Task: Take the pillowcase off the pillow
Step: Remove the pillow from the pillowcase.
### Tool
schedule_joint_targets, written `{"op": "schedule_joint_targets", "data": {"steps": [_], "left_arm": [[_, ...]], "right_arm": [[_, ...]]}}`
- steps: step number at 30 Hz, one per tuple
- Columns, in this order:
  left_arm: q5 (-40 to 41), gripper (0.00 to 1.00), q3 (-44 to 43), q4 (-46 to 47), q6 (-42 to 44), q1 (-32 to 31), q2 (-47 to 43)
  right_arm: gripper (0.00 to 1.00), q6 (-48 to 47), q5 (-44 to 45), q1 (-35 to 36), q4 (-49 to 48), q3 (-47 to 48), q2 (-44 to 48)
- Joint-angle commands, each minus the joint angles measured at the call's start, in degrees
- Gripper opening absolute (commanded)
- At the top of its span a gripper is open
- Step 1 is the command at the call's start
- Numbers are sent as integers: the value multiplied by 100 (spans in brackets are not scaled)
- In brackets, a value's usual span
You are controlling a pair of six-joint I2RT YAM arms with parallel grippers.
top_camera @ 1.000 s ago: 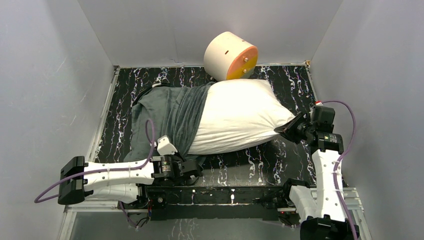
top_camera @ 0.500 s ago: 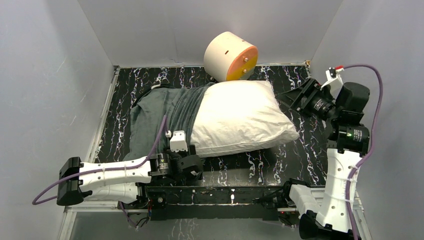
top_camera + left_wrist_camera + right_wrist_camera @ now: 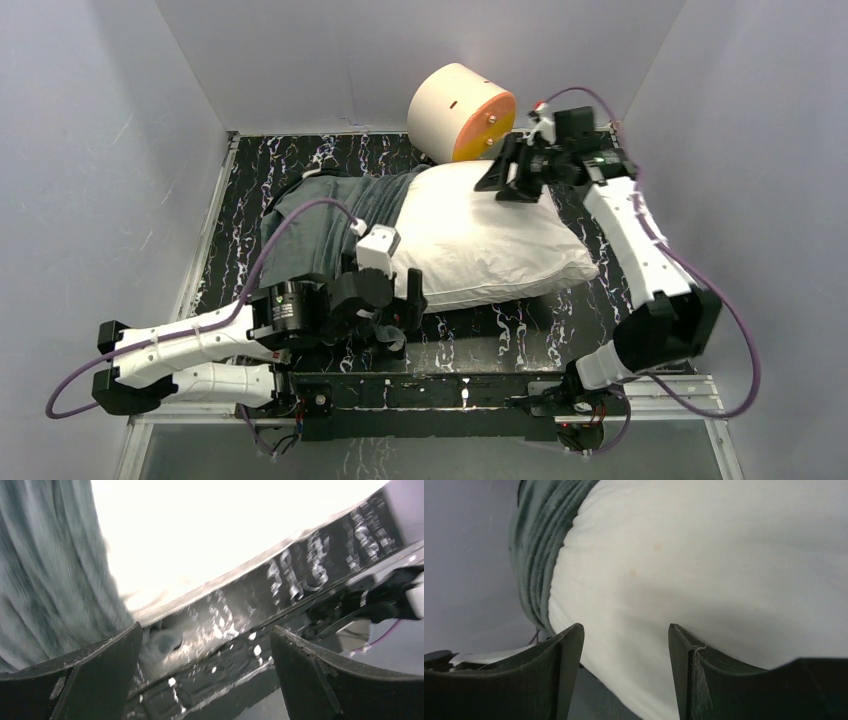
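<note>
Top external view: the white pillow (image 3: 490, 240) lies across the middle of the black marbled counter (image 3: 520, 325). Its 9 o'clock end is sheathed in the dark grey pillowcase (image 3: 310, 215), which bunches in folds about a third of the way along. The rest of the pillow is bare. A cream-and-orange cylinder (image 3: 460, 112) stands at the pillow's 12 o'clock, touching or just beside it. The left arm (image 3: 210, 340) reaches in low from 7 o'clock. The left jaws sit at the pillow's 6 o'clock edge, just beside the pillowcase's bunched hem. The right arm (image 3: 630, 230) curves round from 4 o'clock, and the right jaws hang over the pillow's 1 o'clock corner.

Left wrist view, blurred: the two dark fingers (image 3: 75, 680) stand wide apart with nothing between them but bare counter (image 3: 300, 575). The left jaws are open and empty. The pillow (image 3: 225, 530) fills the frame from 12 to 2 o'clock. The grey pillowcase (image 3: 45, 580) is at 9 o'clock, beyond the left finger.

Right wrist view: the fingers (image 3: 724, 690) are spread, so the right jaws are open and pinch nothing. The bare pillow (image 3: 724, 580) lies between and beyond them; contact cannot be judged. The pillowcase folds (image 3: 539, 545) are at 10 o'clock, well apart from the jaws.
</note>
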State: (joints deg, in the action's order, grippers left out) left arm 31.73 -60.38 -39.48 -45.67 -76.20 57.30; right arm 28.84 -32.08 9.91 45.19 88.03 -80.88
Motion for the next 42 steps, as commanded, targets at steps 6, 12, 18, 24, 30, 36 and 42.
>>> {"op": "schedule_joint_targets", "data": {"steps": [6,12,18,24,30,36,42], "left_arm": [[-339,98,-2040,-116,2569,1751,1433],[-899,98,-2494,1115,3255,3794,1887],[-3197,98,-3939,964,3291,5284,3693],[-5869,98,-3946,1275,3234,5406,4678],[-6908,75,-3389,1266,2713,5397,5007],[-6866,16,-2432,1996,2602,5392,4174],[-6772,0,-2190,2585,2245,5397,3559]], "right_arm": [[73,-723,2051,1213,-258,250,-1002],[65,-642,2263,1610,-1063,-2868,-83],[58,471,1739,1637,-2600,-5489,683],[54,839,2035,1637,-2877,-6056,524],[56,979,2292,1638,-2914,-5601,1350],[72,330,2979,1644,-1970,-3928,2134],[97,19,3904,1631,-1606,-2099,2063]]}}
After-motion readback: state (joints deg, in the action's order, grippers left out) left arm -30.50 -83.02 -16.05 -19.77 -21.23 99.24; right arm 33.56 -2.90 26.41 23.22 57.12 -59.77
